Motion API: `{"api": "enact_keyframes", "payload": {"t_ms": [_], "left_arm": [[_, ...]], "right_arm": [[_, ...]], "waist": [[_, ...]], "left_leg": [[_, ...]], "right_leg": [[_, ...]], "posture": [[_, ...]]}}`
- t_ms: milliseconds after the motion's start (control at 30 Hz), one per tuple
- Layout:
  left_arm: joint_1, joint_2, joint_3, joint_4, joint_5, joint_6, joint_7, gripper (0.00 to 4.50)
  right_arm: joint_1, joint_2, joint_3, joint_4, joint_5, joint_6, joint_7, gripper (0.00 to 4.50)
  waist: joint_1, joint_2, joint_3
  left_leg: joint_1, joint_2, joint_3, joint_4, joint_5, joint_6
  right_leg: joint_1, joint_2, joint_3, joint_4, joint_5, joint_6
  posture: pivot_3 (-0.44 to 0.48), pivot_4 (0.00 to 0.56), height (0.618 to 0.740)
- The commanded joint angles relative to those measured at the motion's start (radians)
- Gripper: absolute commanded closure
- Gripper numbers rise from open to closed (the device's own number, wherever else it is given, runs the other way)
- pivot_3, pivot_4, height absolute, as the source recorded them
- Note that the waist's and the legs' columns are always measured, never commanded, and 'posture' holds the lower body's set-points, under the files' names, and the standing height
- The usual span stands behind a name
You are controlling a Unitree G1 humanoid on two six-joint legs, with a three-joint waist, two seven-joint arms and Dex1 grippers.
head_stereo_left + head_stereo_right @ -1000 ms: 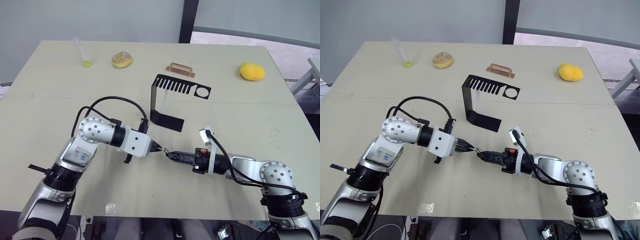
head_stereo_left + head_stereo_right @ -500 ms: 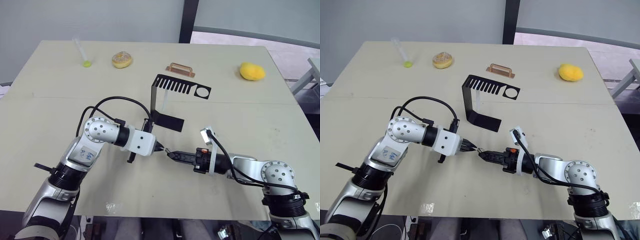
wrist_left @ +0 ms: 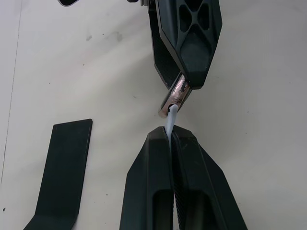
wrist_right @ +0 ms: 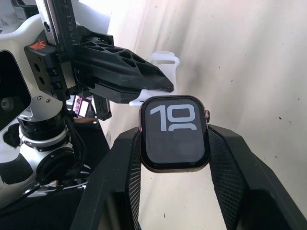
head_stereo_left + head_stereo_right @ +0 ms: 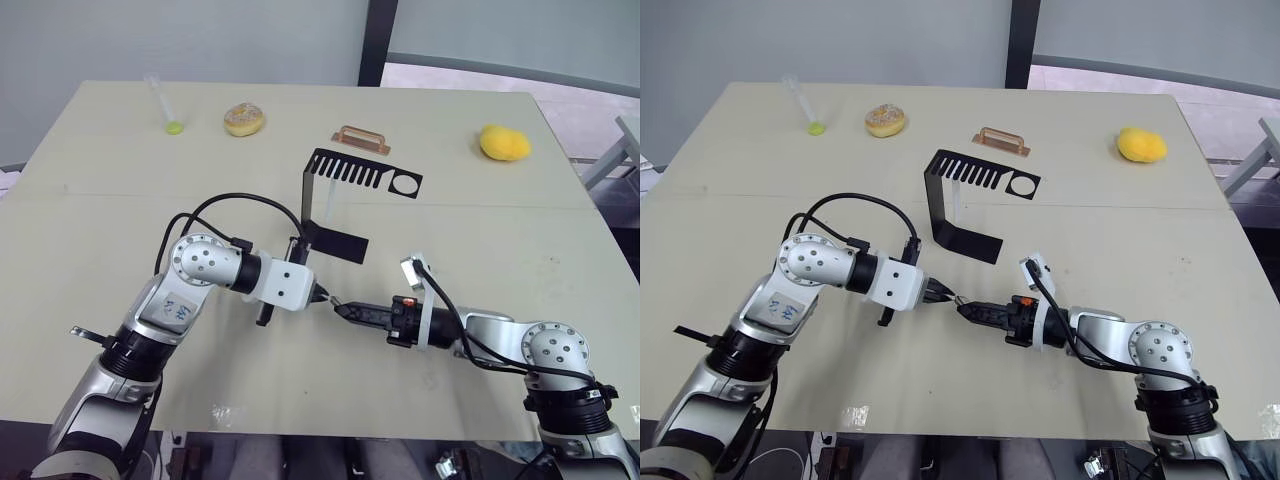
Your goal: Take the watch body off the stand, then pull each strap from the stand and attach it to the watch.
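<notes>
My right gripper [image 5: 340, 309] is shut on the watch body [image 4: 174, 125], a small black case whose screen shows white digits. My left gripper [image 5: 319, 296] faces it tip to tip and is shut on a thin white strap [image 3: 171, 120]. The strap's end touches the copper-toned edge of the watch body [image 3: 175, 94]. Part of the strap [image 4: 162, 59] curls out behind the left fingers. The black stand [image 5: 331, 203] sits just beyond both grippers, and a pale strap [image 5: 958, 203] hangs from its slotted arm.
Along the table's far side lie a yellow fruit [image 5: 503, 143], a copper-coloured handle [image 5: 360, 138], a doughnut [image 5: 244, 120] and a clear tube with a green end [image 5: 166, 108]. The stand's flat foot [image 3: 64, 177] lies close beside my left gripper.
My left arm has shifted slightly to the right, keeping its gripper against the right gripper's tip. The right arm has stayed still.
</notes>
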Motion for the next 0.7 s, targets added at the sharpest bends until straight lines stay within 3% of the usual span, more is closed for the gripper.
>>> {"api": "enact_keyframes", "payload": {"t_ms": [33,700], "left_arm": [[-0.014,-0.039,-0.035,-0.036,-0.006,0.0,0.034,4.5],[-0.025,-0.06,-0.038,-0.042,0.01,0.028,0.04,4.5]], "right_arm": [[-0.016,0.027,0.043,-0.065,0.074,0.016,0.04,2.99],[-0.019,0.035,0.051,-0.063,0.067,0.015,0.042,2.99]], "waist": [[0.0,0.0,0.0],[0.0,0.0,0.0]], "left_leg": [[0.0,0.0,0.0,0.0,0.0,0.0],[0.0,0.0,0.0,0.0,0.0,0.0]], "right_leg": [[0.0,0.0,0.0,0.0,0.0,0.0],[0.0,0.0,0.0,0.0,0.0,0.0]], "posture": [[0.0,0.15,0.74],[0.0,0.15,0.74]]}}
